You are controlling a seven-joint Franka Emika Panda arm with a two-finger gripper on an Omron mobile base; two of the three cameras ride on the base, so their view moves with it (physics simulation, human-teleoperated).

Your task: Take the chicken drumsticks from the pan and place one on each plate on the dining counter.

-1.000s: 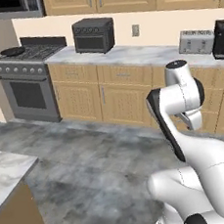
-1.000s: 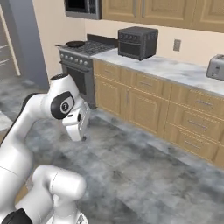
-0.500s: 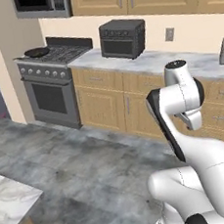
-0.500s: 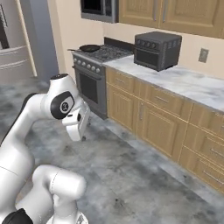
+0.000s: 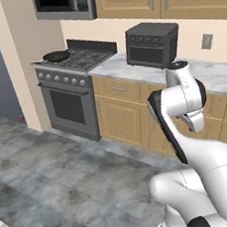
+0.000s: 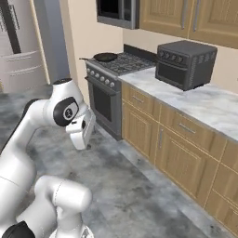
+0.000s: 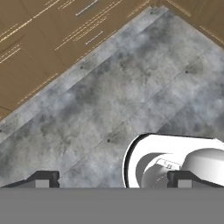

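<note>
The pan (image 5: 56, 55) is a black round one on the stove's front left burner, also seen as the pan (image 6: 105, 56) in the right base view. It is too far off to make out the chicken drumsticks in it. Each plate and the dining counter are out of view. My gripper (image 7: 112, 180) points down at the grey stone floor, folded close to the arm, well short of the stove. Its fingertips (image 7: 43, 179) stand wide apart, open with nothing between them. The same gripper (image 6: 82, 139) hangs at mid height.
The stove (image 5: 70, 85) stands against a tan wall, with a microwave (image 5: 63, 4) above it. To the right runs a marble counter (image 6: 204, 104) on wooden cabinets, carrying a dark toaster oven (image 5: 152, 43). A steel refrigerator (image 6: 18, 42) stands far left. Open floor lies ahead.
The whole picture has shifted as the base drives: stove and toaster oven have slid right and grown larger. The arm keeps its folded pose and the gripper stays open.
</note>
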